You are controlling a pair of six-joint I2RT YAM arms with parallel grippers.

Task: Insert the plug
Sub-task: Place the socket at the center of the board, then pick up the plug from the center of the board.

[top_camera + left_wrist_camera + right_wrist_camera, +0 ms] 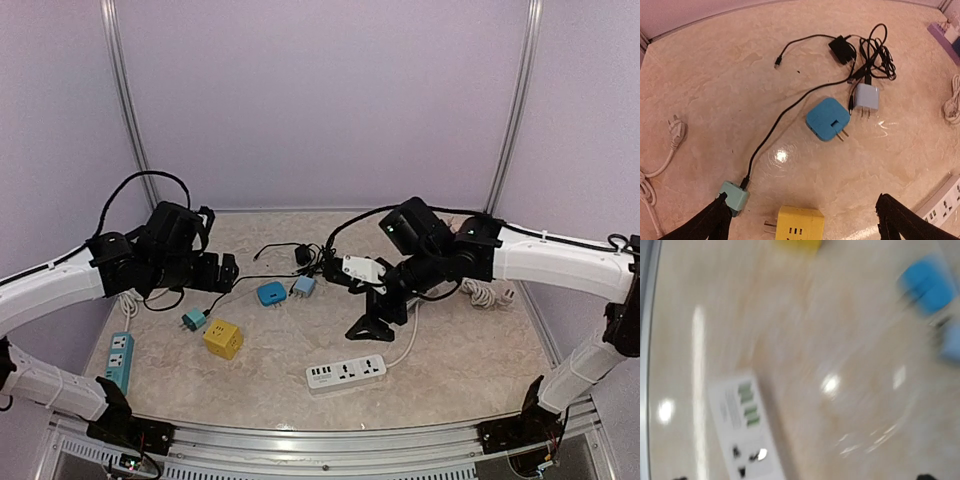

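Right wrist view motion-blurred; strip (745,435) barely legible, cut off below. Jaws of right gripper (375,320) and left gripper (222,271) wide apart, empty.

Right hand (372,325), jaws spread, hangs just beyond a white rectangular power strip (346,372) on a beige marbled surface (470,360).

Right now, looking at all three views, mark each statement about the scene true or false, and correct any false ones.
1. The yellow adapter lies on the table. True.
2. A plug sits in the white power strip. False: its sockets are bare.
3. The left tool is open. True.
4. The right tool holds the blue adapter. False: the tool is open and empty, and the adapter lies on the table.
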